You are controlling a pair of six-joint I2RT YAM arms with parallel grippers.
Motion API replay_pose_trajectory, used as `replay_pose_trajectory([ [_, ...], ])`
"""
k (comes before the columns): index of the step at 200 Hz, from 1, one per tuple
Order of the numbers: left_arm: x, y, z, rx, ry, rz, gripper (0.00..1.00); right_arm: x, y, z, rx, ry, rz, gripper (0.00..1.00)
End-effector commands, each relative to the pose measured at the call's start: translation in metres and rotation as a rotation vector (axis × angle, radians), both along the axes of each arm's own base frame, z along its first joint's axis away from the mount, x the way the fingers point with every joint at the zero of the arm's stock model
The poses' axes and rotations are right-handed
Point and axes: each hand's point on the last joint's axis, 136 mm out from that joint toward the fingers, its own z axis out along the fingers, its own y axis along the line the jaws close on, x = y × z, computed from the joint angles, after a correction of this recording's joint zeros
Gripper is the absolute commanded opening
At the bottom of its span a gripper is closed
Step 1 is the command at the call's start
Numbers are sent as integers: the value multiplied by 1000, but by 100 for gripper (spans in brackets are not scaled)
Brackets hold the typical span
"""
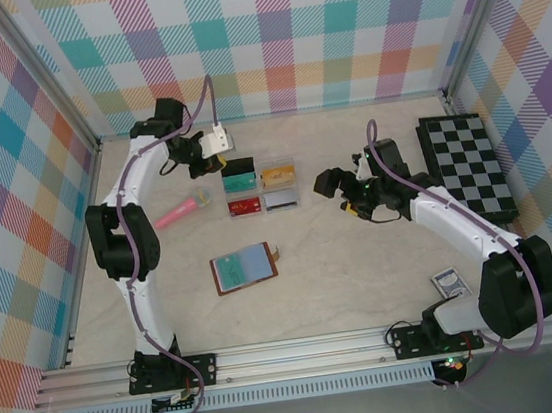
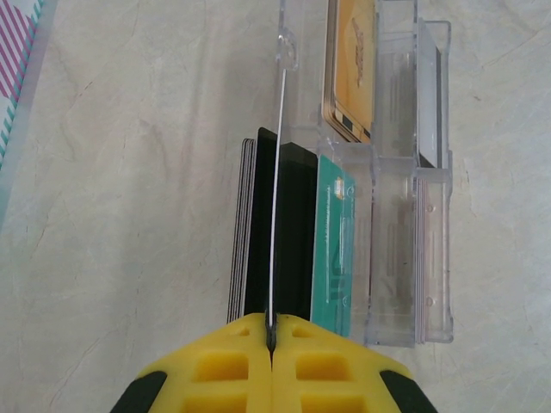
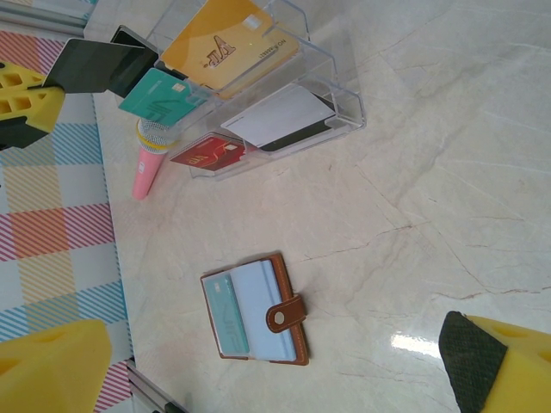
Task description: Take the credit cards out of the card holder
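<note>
Yellow-fingered left gripper [image 2: 271, 334] is clenched on one short end of a black card [image 3: 90, 64]. It holds the card on edge over the far-left compartment of the clear box [image 3: 344, 112], where a teal card [image 3: 159, 95] lies. The black card's long axis runs straight out from the jaws, across that corner of the box. The right gripper [image 1: 330, 183] hangs spread wide to the right of the box, grasping nothing.

On the near side of the box, well apart from it, the brown holder [image 3: 254, 305] lies open and flat. Its long axis runs across the table, and its tab [image 3: 284, 315] points toward the right arm's side. A pocketed card [image 3: 225, 314] sits in its left sleeve, lying crosswise to the holder.

The cards look thin, stiff, light and slick, so a pinch on an exposed short edge should serve best. The pocketed card would likely need drawing out along its sleeve. The holder looks soft and light, and may slide or lift unless pinned.
</note>
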Motion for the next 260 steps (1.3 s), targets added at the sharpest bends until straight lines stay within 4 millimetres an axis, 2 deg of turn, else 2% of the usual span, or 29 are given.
replay_pose_trajectory([
  [1,7,9,-10,4,10,30,0,6,3,13,27,-20,5,100],
  [72,10,9,-21,5,15,37,13,7,4,13,31,-11,-1,100],
  [120,10,5,-24,-22,24,40,15,5,3,14,28,-12,-3,100],
  [137,10,6,-22,-20,21,42,16,5,3,14,28,-12,-3,100],
  [169,10,6,-15,-20,2,41,24,5,3,15,31,-14,-1,100],
  [212,7,2,17,-63,-51,39,31,4,2,17,26,-25,3,100],
  [242,2,-4,57,-159,-90,74,37,2,3,16,12,-35,19,100],
  [260,-4,-5,92,-301,-77,158,39,-1,8,14,-13,-49,39,100],
])
